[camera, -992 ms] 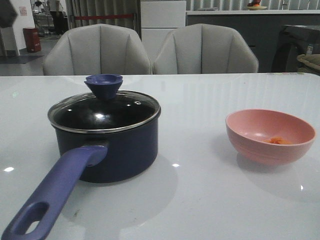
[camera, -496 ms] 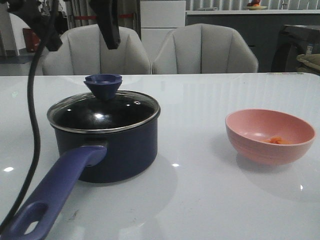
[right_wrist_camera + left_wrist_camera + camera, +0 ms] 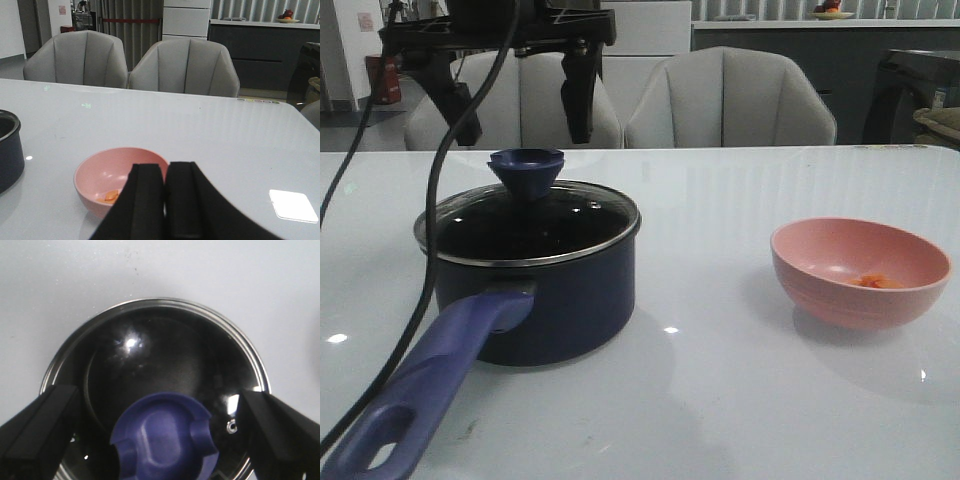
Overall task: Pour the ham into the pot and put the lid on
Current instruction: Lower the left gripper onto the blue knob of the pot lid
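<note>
From the front I'm seeing my left hand (image 3: 516,100) hanging wide open and empty above the lid (image 3: 527,222), which is sitting on the pot (image 3: 535,300); the pot handle is running off the frame's bottom edge. The ham (image 3: 876,282) is lying in the pink bowl (image 3: 860,272) on the table (image 3: 720,380). The left wrist view is cutting off the knob (image 3: 165,439) between the spread fingers (image 3: 37,427). On the right wrist, my right hand (image 3: 165,202) is sitting closed and empty, partly hiding the bowl.

We are looking past our right gripper (image 3: 165,200) — its two black fingers (image 3: 145,200) are pressing flat together, holding nothing. Just beyond them a pink bowl (image 3: 107,170) is sitting on the white table (image 3: 210,135), with a few orange ham (image 3: 109,196) chunks lying inside. The pot (image 3: 10,147) is showing its dark rim and side at the frame's edge — well apart from the bowl. Two grey chairs (image 3: 182,67) are standing behind the table.
</note>
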Available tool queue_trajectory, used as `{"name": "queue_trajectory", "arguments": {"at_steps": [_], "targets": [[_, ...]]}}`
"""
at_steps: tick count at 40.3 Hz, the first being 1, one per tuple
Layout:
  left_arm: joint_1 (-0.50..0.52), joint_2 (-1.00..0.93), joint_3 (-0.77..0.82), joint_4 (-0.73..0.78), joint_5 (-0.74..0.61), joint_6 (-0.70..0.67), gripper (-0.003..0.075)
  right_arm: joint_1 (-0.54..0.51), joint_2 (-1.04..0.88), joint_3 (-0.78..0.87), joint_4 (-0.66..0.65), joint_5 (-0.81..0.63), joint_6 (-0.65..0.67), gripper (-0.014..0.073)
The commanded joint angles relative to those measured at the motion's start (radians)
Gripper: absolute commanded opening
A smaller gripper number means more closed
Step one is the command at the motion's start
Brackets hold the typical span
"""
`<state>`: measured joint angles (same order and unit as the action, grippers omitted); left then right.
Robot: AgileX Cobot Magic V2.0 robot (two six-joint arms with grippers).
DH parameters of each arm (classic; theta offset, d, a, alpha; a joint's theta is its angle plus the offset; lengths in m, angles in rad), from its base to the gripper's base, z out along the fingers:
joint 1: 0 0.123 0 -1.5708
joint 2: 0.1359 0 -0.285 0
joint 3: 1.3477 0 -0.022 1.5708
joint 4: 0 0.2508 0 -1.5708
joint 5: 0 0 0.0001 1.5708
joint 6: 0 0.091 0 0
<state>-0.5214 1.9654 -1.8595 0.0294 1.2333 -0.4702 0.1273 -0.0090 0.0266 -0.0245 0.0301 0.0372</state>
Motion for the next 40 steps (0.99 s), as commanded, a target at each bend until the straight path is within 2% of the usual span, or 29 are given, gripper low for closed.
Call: {"name": "queue_trajectory", "arguments": {"at_steps": [1, 28, 40], "targets": [[-0.007, -0.035, -0.055, -0.029, 0.053, -0.022, 0.0667, 0.002, -0.02, 0.01, -0.01, -0.084, -0.002, 0.0161], [-0.02, -0.018, -0.054, -0.07, 0.054, -0.016, 0.0661, 0.002, -0.02, 0.01, -0.01, -0.084, -0.002, 0.0161], [-0.022, -0.056, -0.009, -0.022, 0.054, -0.014, 0.0661, 0.002, -0.02, 0.01, -0.01, -0.084, -0.002, 0.0161]]}}
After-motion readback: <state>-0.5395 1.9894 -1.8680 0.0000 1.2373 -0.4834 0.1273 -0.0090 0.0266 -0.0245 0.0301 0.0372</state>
